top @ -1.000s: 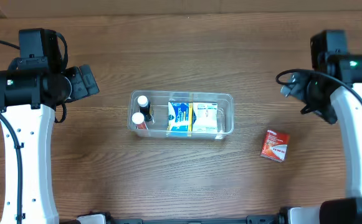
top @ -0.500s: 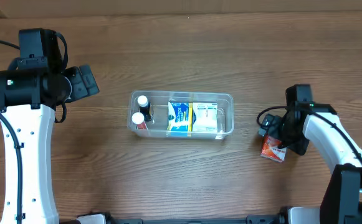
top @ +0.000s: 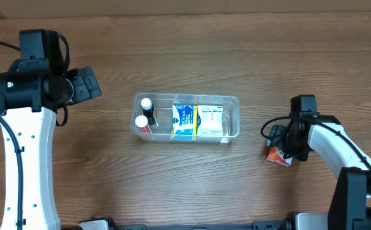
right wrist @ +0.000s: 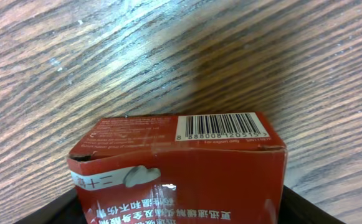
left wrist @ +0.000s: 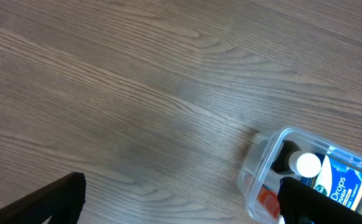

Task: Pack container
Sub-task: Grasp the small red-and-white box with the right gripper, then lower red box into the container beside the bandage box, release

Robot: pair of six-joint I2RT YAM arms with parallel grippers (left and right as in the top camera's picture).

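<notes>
The clear plastic container [top: 231, 101] sits mid-table and holds two white-capped bottles [top: 145, 112], a blue box [top: 183, 121] and a yellow-and-white box [top: 209, 120]. Its left end shows in the left wrist view [left wrist: 260, 163]. A red box [top: 277, 156] lies on the table to the container's right. My right gripper [top: 282, 144] is down over it, open, with the red box [right wrist: 181, 168] between the fingers. My left gripper [top: 88, 84] is open and empty, raised left of the container, as the left wrist view [left wrist: 181, 202] shows.
The wooden table [top: 185, 185] carries nothing else in view. The two arm bases stand at the left and right sides.
My right arm has swung down and toward the front from the far right and now straddles the red box. The left arm and the container have not moved.
</notes>
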